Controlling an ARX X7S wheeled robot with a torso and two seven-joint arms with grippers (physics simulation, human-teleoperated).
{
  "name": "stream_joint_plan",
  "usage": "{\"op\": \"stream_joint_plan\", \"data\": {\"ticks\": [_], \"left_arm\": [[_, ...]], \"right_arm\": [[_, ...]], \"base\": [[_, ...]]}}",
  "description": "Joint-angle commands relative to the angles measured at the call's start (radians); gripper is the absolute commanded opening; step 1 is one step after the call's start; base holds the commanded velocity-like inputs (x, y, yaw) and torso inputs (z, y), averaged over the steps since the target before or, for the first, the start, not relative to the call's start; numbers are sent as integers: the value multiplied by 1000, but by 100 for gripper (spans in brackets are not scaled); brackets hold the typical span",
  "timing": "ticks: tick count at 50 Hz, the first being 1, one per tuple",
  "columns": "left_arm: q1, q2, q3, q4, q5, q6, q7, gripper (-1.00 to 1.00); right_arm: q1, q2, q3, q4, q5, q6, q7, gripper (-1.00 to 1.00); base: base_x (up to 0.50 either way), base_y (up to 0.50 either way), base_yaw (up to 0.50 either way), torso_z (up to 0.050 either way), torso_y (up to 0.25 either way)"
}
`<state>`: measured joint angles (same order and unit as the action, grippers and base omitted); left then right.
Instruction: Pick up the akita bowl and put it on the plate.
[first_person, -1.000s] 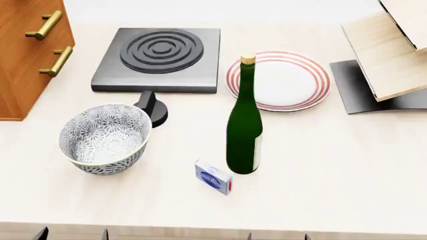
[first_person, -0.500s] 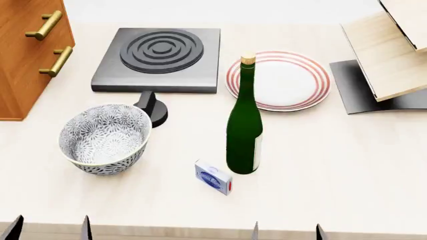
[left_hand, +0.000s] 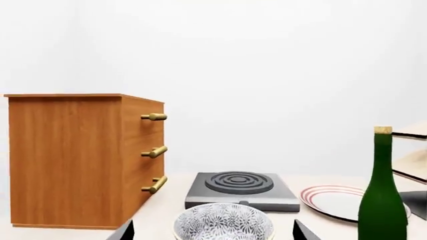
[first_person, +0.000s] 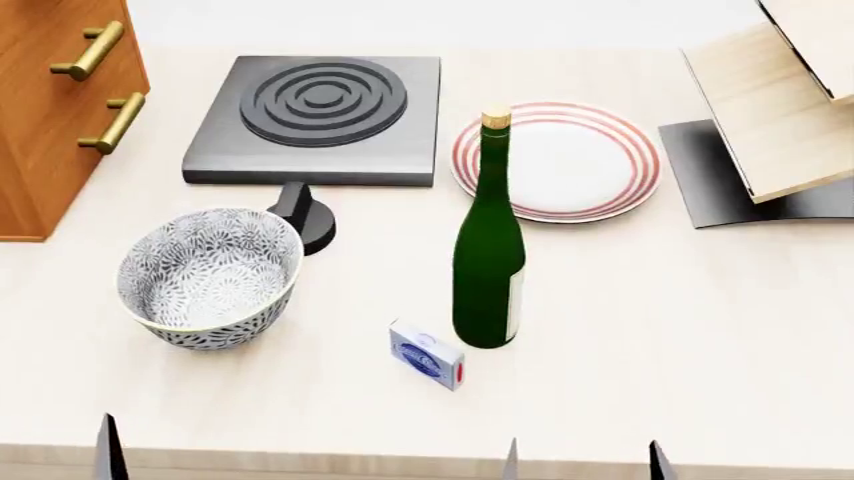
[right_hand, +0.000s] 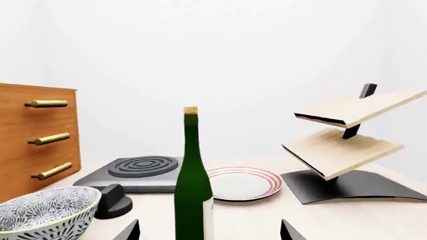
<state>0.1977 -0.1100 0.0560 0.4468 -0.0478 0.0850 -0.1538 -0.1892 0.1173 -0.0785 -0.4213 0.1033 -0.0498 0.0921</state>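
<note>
Directly beyond the spread left gripper (left_hand: 212, 234) sits the akita bowl (left_hand: 223, 222).

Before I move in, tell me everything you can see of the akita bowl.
The akita bowl is deep, round and white, ceramic-looking, with a dense grey-black floral pattern inside and out. It is empty and sits upright on the pale counter, near the front left. The black burner knob is close behind its rim; contact is unclear. Neither gripper touches it; the plate lies at the back, right of centre.
</note>
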Motion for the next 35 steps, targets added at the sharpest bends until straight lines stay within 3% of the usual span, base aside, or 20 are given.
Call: {"op": "stream_joint_plan", "data": {"ticks": [1, 9, 20, 29, 35], "left_arm": [[-1, -14, 4, 1, -15, 19, -21, 100], [-6, -23, 1, 1, -32, 26, -33, 100], [-21, -37, -38, 6, -72, 27, -62, 100], [-49, -55, -138, 0, -124, 23, -118, 100], [-49, -57, -144, -6, -128, 32, -128, 100]], "right_arm": [[-7, 14, -9, -9, 18, -16, 13, 100], [4, 20, -8, 1, 44, -4, 21, 100], [14, 30, -14, 17, 46, -5, 36, 100], [32, 43, 48, 8, 85, 3, 77, 100], [23, 43, 32, 9, 74, -30, 75, 100]], "base": [[0, -62, 0, 0, 0], [0, -204, 0, 0, 0], [0, -432, 0, 0, 0], [0, -368, 0, 0, 0], [0, -292, 0, 0, 0]]}}
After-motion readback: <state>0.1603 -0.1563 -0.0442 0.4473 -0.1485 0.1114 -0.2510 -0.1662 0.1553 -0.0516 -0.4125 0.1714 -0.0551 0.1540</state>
